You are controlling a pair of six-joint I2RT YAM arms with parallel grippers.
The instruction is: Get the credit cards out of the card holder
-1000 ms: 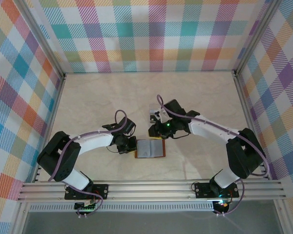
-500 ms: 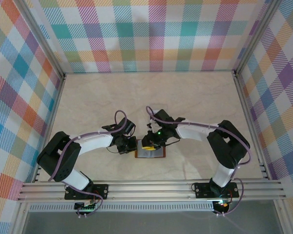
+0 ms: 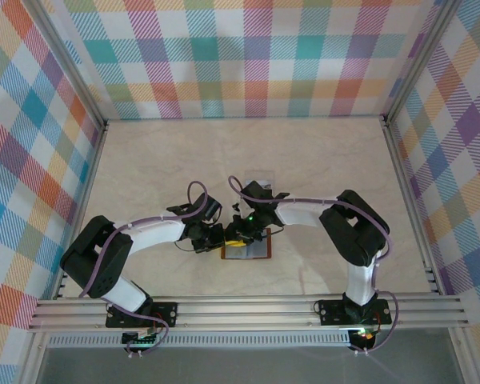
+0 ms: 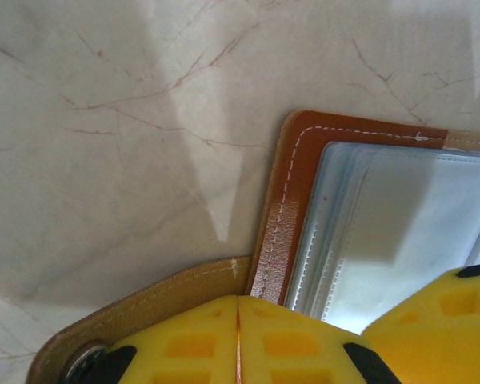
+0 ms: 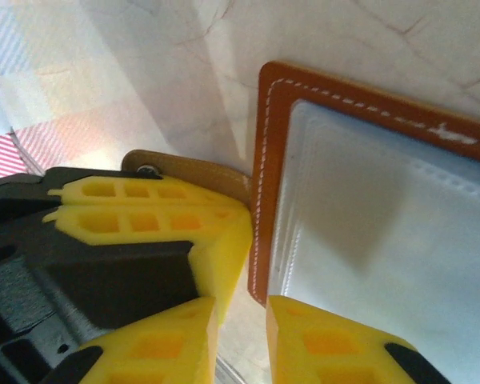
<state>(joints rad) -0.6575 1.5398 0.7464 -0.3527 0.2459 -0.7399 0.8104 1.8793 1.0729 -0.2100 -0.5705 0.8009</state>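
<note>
Right gripper (image 5: 242,308), moved in, is hovering at the left edge of the card holder (image 5: 368,232) lying open on the surface (image 4: 104,160), jaws barely apart; left gripper (image 4: 238,308) is pinching its snap tab (image 4: 144,310).

legible text: none | brands, labels: none | numbers, signs: none | card holder (image 4: 276,232): unmarked

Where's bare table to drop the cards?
Bare beige marble tabletop runs wide along the far plaid wall; a smaller patch lies right of the brown leather card holder, inside the right arm's bend. Crowded: left gripper and right gripper meet at the holder's left edge.
</note>
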